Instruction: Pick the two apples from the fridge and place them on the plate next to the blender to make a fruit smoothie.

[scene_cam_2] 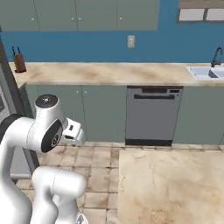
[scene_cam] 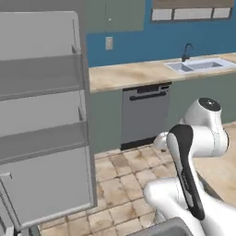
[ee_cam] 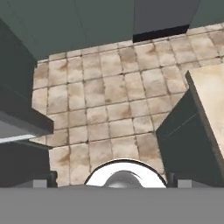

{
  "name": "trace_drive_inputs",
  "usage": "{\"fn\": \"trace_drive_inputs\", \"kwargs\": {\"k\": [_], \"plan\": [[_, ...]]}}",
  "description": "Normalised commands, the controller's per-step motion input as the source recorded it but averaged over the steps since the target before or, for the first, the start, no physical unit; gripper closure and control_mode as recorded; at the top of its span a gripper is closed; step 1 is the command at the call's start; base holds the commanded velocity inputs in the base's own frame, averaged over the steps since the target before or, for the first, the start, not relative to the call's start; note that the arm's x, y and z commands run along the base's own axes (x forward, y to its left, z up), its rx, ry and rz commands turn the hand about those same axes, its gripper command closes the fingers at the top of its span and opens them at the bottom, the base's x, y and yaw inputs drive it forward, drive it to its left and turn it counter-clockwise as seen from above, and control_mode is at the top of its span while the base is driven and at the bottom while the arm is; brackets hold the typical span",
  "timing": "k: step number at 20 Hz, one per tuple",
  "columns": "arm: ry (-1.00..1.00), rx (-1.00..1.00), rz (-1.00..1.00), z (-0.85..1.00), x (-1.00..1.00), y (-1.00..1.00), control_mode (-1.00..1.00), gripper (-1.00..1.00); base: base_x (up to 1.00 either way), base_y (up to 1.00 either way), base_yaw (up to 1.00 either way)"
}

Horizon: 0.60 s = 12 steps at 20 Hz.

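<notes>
Grey fridge (scene_cam: pixel 44 115): 1, 2 shelves | sink (scene_cam: pixel 200 65): 1 | dishwasher (scene_cam_2: pixel 153 114): 1 | gripper: state unclear

Open fridge door (scene_cam: pixel 44 115), with its grey door bins, standing at the left and closing off that side of the tiled floor (scene_cam: pixel 124 177). Far side bounded by the cupboard run, the dishwasher (scene_cam_2: pixel 153 114) set into it. Island counter (scene_cam_2: pixel 173 188) blocking the near right; its dark side wall and stone edge (ee_cam: pixel 210 109) drop to the floor. Between fridge door, cupboards and island lies an open lane of floor tiles (ee_cam: pixel 105 96).
</notes>
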Motion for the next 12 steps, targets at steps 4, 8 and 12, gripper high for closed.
{"fn": "trace_drive_inputs", "kwargs": {"k": [4,8,12], "plan": [[0.00,0.00,0.00,0.00,0.00,0.00,1.00,-1.00,0.02,0.00,0.98],[0.00,0.00,0.00,0.00,0.00,0.00,1.00,-1.00,0.00,0.00,1.00],[0.00,0.00,0.00,0.00,0.00,0.00,1.00,-1.00,0.17,-0.02,0.97]]}}
